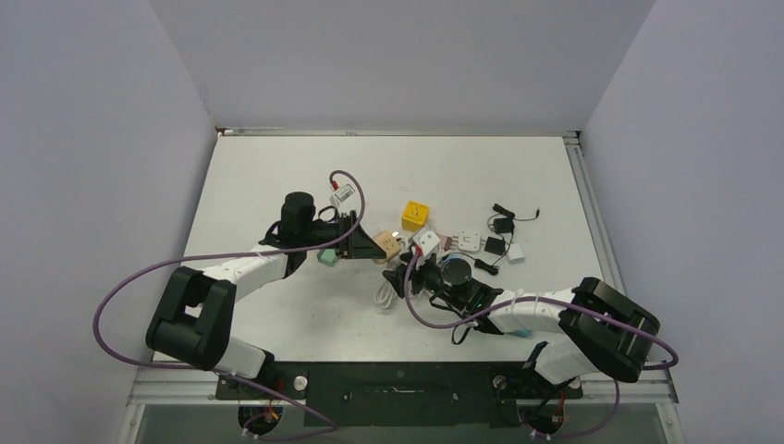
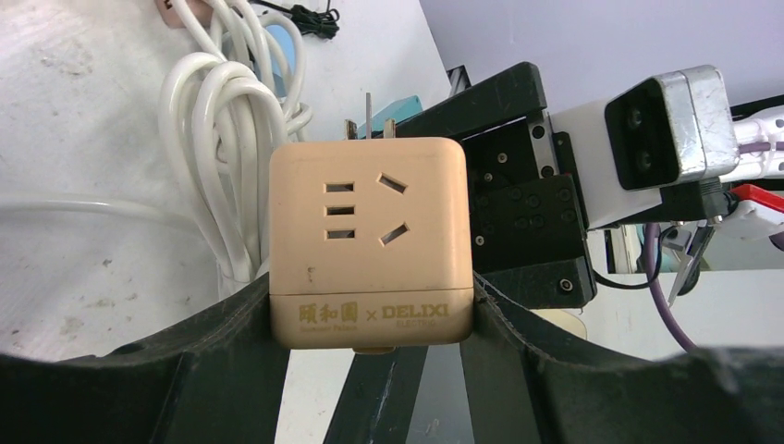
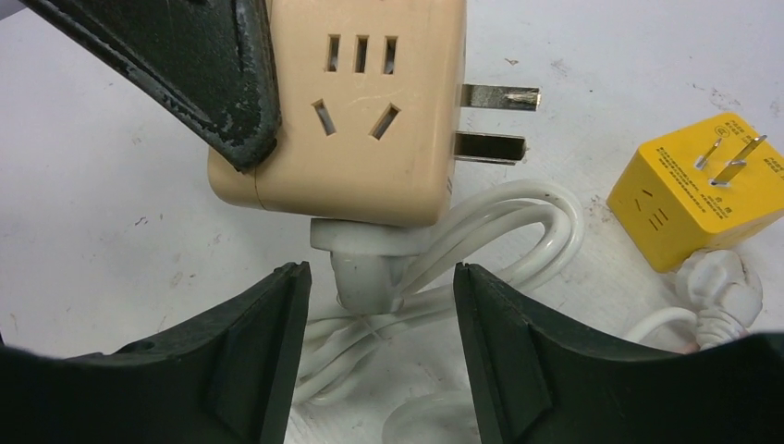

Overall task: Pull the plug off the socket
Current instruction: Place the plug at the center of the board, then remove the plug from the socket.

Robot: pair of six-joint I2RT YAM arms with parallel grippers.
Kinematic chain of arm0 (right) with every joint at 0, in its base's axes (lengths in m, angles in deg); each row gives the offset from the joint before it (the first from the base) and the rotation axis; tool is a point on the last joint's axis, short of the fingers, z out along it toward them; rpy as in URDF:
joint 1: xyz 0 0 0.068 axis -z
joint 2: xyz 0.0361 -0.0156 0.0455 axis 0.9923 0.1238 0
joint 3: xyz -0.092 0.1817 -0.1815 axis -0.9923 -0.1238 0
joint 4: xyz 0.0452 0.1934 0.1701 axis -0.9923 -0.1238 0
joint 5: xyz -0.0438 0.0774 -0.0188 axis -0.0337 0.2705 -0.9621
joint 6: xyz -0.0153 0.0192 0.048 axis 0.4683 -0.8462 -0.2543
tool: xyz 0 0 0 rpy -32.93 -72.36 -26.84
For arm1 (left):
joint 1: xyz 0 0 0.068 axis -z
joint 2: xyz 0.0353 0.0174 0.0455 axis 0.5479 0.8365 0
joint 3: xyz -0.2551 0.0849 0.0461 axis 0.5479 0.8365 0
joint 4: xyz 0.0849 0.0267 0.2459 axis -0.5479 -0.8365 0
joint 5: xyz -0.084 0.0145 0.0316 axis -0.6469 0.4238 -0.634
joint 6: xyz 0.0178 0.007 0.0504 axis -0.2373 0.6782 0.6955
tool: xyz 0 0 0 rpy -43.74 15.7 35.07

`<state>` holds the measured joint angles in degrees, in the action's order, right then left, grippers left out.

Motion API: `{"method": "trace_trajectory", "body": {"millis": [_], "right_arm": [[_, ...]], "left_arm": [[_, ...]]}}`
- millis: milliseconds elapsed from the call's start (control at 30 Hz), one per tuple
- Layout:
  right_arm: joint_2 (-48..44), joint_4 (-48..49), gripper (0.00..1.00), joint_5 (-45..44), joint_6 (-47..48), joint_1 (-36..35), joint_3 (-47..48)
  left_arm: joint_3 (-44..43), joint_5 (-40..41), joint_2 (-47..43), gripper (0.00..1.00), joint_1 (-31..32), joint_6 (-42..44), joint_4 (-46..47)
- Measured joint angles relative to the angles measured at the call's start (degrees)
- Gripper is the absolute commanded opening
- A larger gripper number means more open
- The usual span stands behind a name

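Fingers (image 2: 222,361) of the left gripper (image 2: 374,370) were clamped on the beige cube socket (image 2: 370,231), one black finger pressing each side of its lower end, right by the gold DELIXI lettering. So the socket sat squarely between those fingers, held up off the white table (image 1: 277,176), with its own metal prongs (image 3: 495,120) sticking out the far end, away from the left gripper.

Right gripper (image 3: 379,314) was a different story. Its two fingers (image 3: 268,351) were apart, with a clear gap between them, and the white plug (image 3: 365,264) sat right in that gap, just ahead of the tips. Neither finger looked like it was touching the plug in the right wrist view, though honestly the angle made it hard to be sure how close the tips were. The plug was seated in the underside of the socket, its collar flush against the beige face.

White cable (image 3: 518,231) looped out from the plug, coiling beyond and below the right fingers onto the table. Off to the right of those fingers sat a yellow cube adapter (image 3: 689,190), prongs up, with another white plug (image 3: 726,287) just beside it.

From the overhead camera both grippers met near the middle of the table, left gripper (image 1: 365,245) coming in from the left, right one (image 1: 416,273) from the right. A few small black chargers (image 1: 499,231) lay well beyond the right fingers.
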<state>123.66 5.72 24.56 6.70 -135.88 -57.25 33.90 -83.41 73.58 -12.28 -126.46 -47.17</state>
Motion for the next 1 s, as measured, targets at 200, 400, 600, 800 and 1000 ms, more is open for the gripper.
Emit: {"method": "trace_trajectory", "body": {"millis": [200, 400, 600, 800, 1000], "right_arm": [[0.0, -0.8, 0.26, -0.2, 0.8, 0.0, 0.1], [0.0, -1.1, 0.07, -0.3, 0.8, -0.4, 0.3], [-0.3, -2.8, 0.05, -0.4, 1.0, -0.7, 0.3], [-2.7, -5.2, 0.05, -1.9, 1.0, -0.7, 0.3], [-3.5, -7.9, 0.05, -3.5, 0.9, -0.3, 0.3]], "left_arm": [[0.0, -1.0, 0.9, 0.0, 0.8, -1.4, 1.6], [0.0, -0.7, 1.0, 0.22, 0.8, -1.4, 1.3], [-1.9, 0.7, 0.3, 0.6, 1.5, 4.0, -5.6], [-4.2, 8.7, -5.7, 0.85, 1.4, 13.9, -14.8], [-4.3, 18.2, -13.3, 0.86, 1.3, 20.6, -17.7]]}}
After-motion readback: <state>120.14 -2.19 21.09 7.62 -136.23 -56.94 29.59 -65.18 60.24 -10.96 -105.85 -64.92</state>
